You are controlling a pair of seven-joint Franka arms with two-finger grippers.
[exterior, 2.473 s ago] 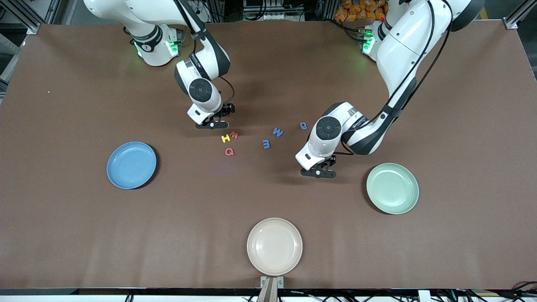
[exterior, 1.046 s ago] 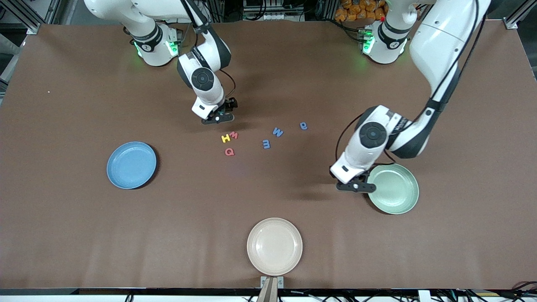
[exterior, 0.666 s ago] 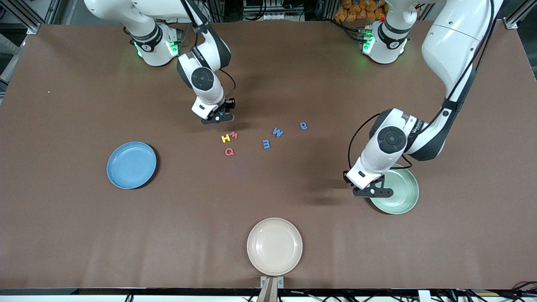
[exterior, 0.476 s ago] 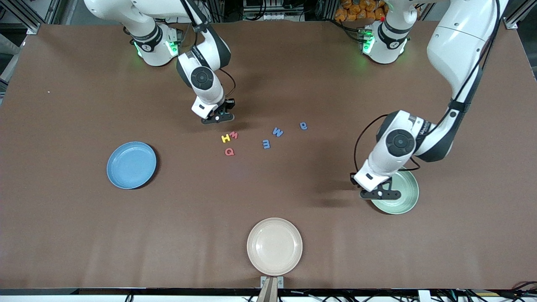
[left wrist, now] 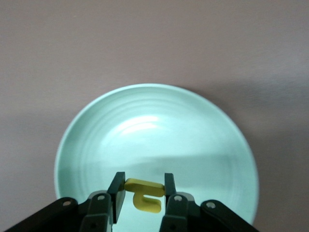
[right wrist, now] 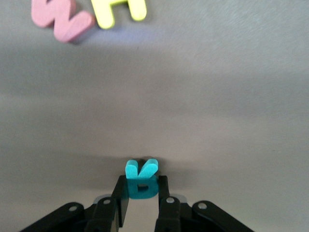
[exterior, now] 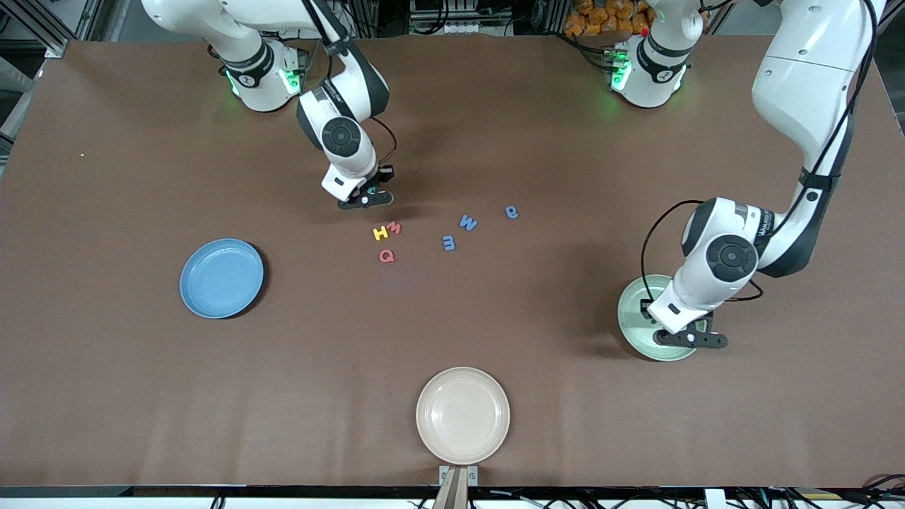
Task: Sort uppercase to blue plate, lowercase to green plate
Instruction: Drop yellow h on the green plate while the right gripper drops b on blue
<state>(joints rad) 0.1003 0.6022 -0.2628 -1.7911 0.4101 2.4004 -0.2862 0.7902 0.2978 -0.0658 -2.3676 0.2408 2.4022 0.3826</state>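
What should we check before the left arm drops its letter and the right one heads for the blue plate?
1. Left hand shut on the yellow letter: ok.
2. Left hand over the green plate: ok, the plate fills the left wrist view under the letter.
3. Green plate free of other letters: ok in the part that shows.
4. Right hand shut on the teal letter: ok.
5. Teal letter lifted off the table: cannot tell; it hangs close to the surface near the yellow H.
6. Blue plate unobstructed, nothing in it: ok.
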